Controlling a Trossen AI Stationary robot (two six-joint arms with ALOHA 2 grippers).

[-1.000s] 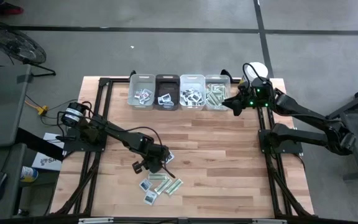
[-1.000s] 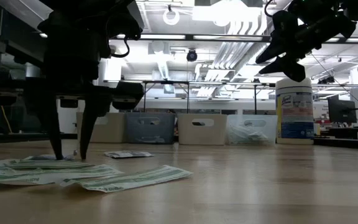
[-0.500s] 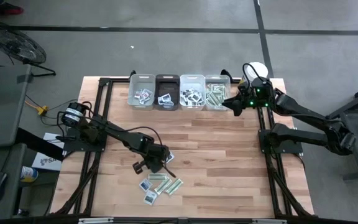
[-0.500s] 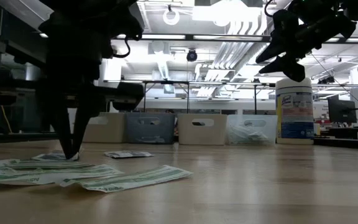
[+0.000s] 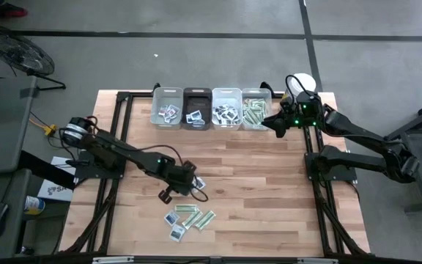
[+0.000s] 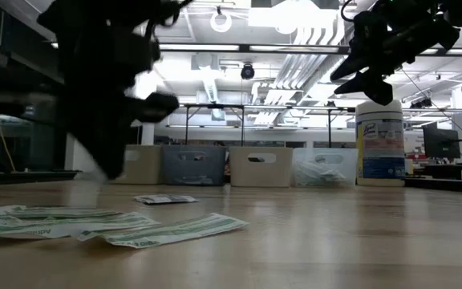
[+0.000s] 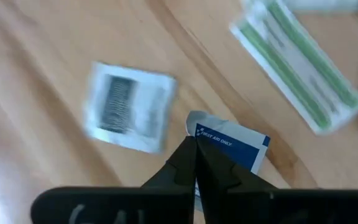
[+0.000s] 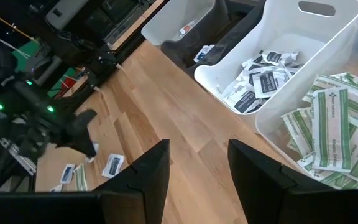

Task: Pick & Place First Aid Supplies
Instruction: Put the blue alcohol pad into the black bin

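We see broad bare table (image 5: 262, 191) at center and right of the high view. The left gripper (image 7: 195, 144), jaws pressed shut on a blue-and-white packet (image 7: 232, 146), has risen off the loose packets (image 5: 189, 218) at lower center since a second ago. The right gripper (image 5: 277, 125), jaws apart and empty, hovers unchanged by the bins (image 5: 211, 108) at top. In the low view the left arm is a dark blur.
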